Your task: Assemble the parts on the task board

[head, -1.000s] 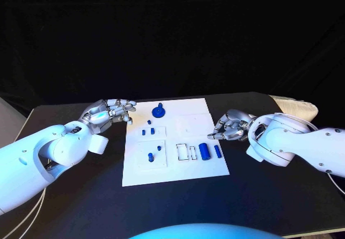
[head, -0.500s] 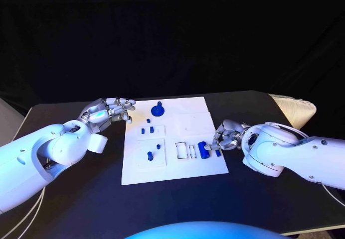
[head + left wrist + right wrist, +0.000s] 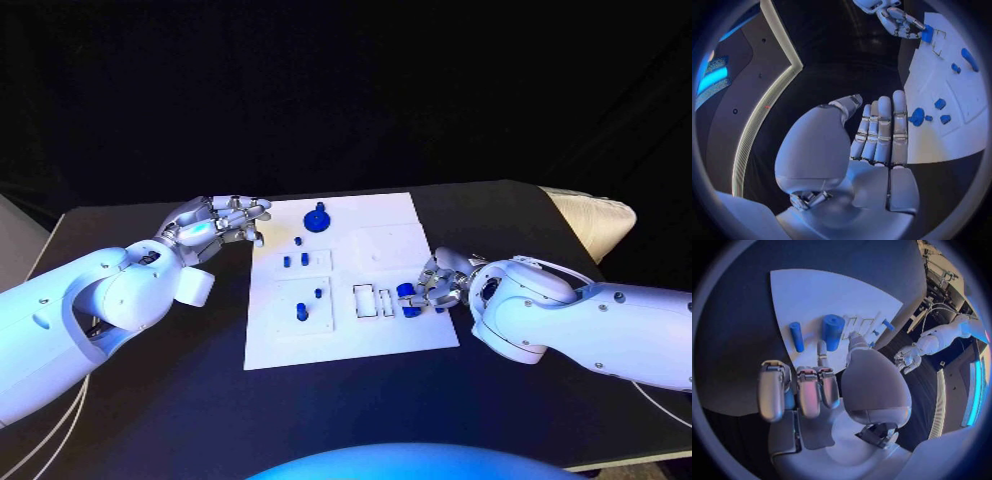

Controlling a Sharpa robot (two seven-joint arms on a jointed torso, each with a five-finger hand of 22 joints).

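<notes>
While the left hand is being held idle, fingers loosely curled on nothing, at the task board's upper left edge, the thick blue cylinder at right centre is being reached by the empty, part-open right hand; a firm grip is judged the next requirement.

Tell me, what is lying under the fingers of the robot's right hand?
The right hand hovers over the task board, fingers above a thick blue cylinder and a thinner blue rod. Whether the fingers touch either is unclear.
</notes>
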